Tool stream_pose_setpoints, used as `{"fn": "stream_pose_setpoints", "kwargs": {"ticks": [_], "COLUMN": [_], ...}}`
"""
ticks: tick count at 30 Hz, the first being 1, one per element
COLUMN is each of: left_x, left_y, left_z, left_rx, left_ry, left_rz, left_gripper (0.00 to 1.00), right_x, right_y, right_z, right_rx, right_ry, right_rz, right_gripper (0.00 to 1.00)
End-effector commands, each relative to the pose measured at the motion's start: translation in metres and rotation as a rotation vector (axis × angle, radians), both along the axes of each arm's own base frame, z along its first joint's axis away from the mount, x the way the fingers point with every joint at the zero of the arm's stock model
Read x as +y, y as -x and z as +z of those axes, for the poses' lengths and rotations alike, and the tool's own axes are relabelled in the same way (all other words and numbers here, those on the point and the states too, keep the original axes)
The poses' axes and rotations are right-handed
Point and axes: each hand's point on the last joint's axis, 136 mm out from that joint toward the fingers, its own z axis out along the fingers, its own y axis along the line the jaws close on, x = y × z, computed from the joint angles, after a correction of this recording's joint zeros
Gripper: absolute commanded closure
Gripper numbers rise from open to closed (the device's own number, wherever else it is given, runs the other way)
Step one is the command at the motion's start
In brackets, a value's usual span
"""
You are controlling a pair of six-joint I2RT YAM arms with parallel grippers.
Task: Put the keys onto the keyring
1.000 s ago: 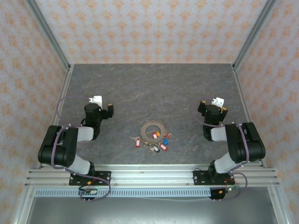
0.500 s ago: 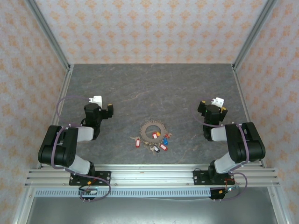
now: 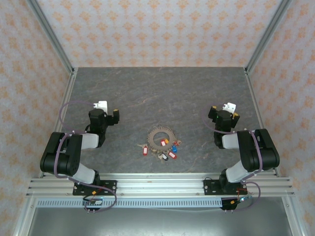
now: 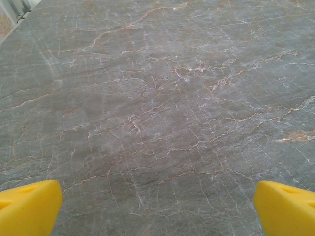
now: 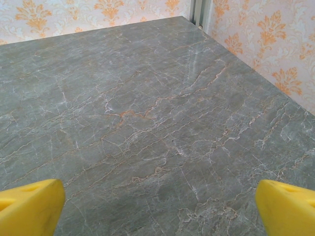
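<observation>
From above, the keys, tags unreadably small, are lying around 6 o'clock of the keyring; left gripper and right gripper are gaping wide over the table.

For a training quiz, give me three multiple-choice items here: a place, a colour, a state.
1. The keys lie: A in a gripper; B beside the keyring; C by the far wall.
2. The fingers of the left gripper are: A green; B purple; C yellow.
3. The right gripper is: A open; B shut on a key; C shut on the keyring.
B, clustered at the keyring's near edge; C, yellow tips show; A, fingers wide apart over bare table.
</observation>
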Motion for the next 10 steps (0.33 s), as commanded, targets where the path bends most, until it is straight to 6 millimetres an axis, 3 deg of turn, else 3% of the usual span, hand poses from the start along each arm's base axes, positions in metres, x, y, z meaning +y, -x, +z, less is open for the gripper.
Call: {"fn": "stream_pose_setpoints", "kwargs": {"ticks": [1, 10], "left_x": [0.0063, 0.0059], "left_y": [-0.0088, -0.0088], "left_z": [0.0175, 0.0171], "left_rx": [-0.061, -0.060], "left_ry": [-0.008, -0.007], "left_rz": [0.035, 0.034], "left_gripper": [0.00, 0.00], "right_x": [-0.0007, 0.0001], "right_y": [-0.0051, -0.0057], "right_z": [0.0082, 0.0076], "right_rx": [-0.019, -0.018], "right_ry": [-0.005, -0.009], "right_rz": [-0.003, 0.006], "right_gripper": [0.01, 0.01]}}
